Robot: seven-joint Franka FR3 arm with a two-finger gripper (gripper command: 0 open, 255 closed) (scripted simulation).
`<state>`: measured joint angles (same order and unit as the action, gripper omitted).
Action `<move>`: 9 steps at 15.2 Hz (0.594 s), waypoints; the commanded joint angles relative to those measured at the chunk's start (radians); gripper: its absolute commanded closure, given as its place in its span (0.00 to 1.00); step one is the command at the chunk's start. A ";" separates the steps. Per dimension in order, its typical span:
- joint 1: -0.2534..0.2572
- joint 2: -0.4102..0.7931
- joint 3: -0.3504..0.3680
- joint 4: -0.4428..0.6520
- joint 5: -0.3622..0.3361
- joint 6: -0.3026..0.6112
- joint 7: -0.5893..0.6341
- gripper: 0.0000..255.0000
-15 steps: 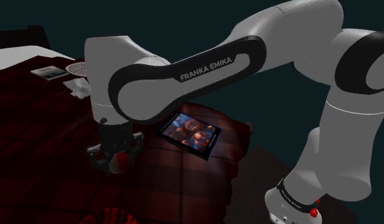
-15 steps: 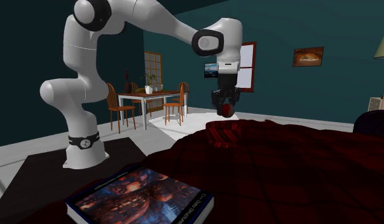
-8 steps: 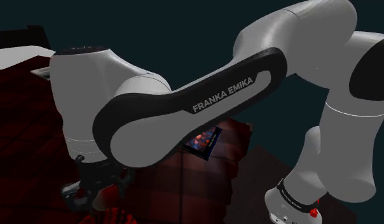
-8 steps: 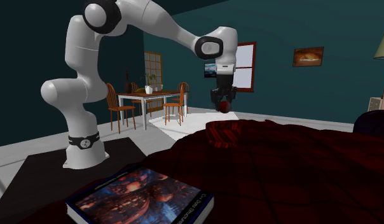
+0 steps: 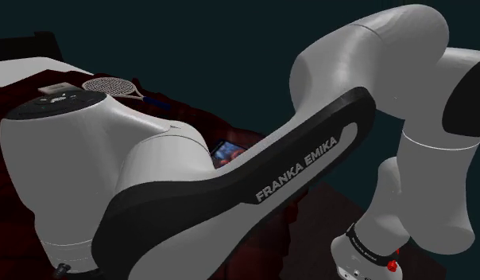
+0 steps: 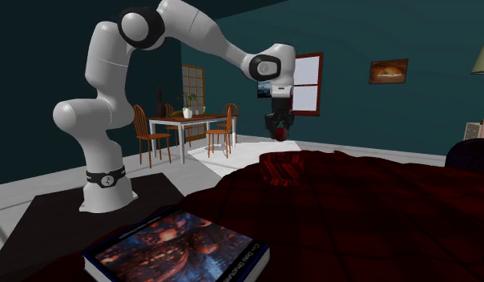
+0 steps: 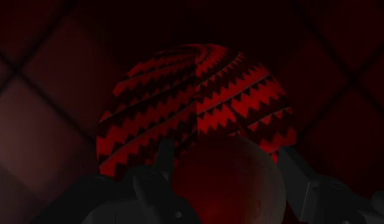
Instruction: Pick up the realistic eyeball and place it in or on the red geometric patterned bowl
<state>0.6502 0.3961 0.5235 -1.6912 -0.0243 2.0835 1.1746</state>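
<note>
Dark red checked bedding (image 7: 44, 121) is lying beneath as the reddish eyeball (image 7: 230, 184) is sitting clamped between the black gripper's (image 7: 226, 162) fingers, hanging above the red zigzag bowl (image 7: 178, 95), with a book (image 6: 176, 248) lying well apart.

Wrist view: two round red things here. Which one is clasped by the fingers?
The plain, smooth eyeball, clasped between the fingers. The other, the bowl with black zigzag bands, sits beyond it on the dark red quilt, free of the fingers.
</note>
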 commanded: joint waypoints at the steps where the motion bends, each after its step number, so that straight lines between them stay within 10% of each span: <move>1: 0.003 0.011 -0.003 -0.010 -0.005 0.021 0.002 1.00; 9: 0.012 0.057 -0.015 -0.057 -0.026 0.110 0.005 1.00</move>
<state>0.6621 0.4486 0.5098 -1.7386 -0.0485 2.1786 1.1800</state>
